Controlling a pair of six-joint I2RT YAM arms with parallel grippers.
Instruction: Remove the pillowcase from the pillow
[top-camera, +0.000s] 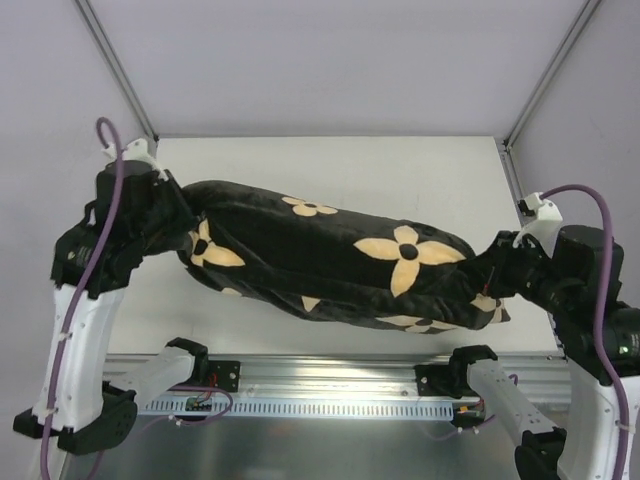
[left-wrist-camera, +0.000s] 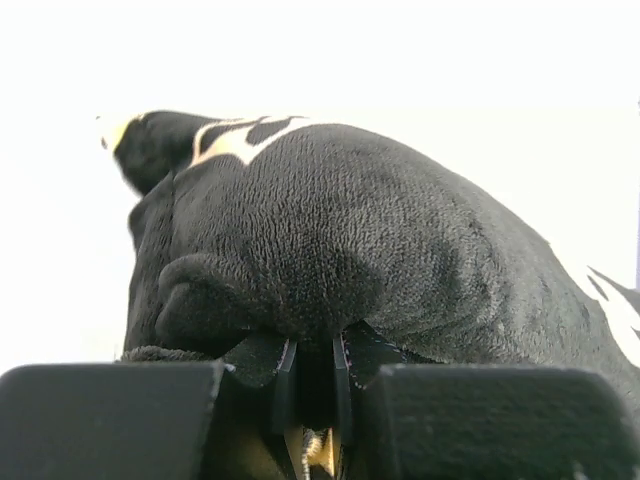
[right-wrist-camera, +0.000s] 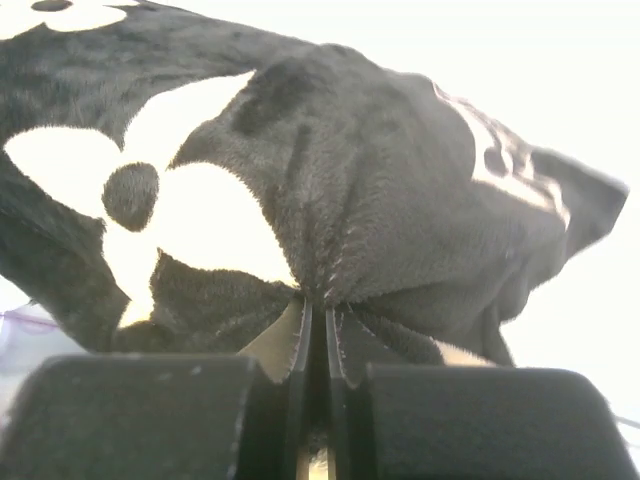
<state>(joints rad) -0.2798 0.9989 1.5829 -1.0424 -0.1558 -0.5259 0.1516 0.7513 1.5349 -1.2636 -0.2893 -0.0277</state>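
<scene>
The pillowcase (top-camera: 330, 265), black velvety fabric with tan flower motifs, stretches across the table between both arms, filled out and bulging. The white pillow is hidden inside it. My left gripper (top-camera: 183, 238) is shut on the pillowcase's left end; in the left wrist view a fold of black fabric (left-wrist-camera: 300, 260) is pinched between the fingers at my left gripper (left-wrist-camera: 312, 372). My right gripper (top-camera: 497, 272) is shut on the right end; in the right wrist view fabric (right-wrist-camera: 330, 200) gathers into the closed jaws at my right gripper (right-wrist-camera: 318, 335).
The white table (top-camera: 400, 170) extends behind the pillowcase to a grey back wall. A metal rail (top-camera: 330, 375) with the arm bases runs along the near edge. Frame posts (top-camera: 120, 70) rise at the back corners.
</scene>
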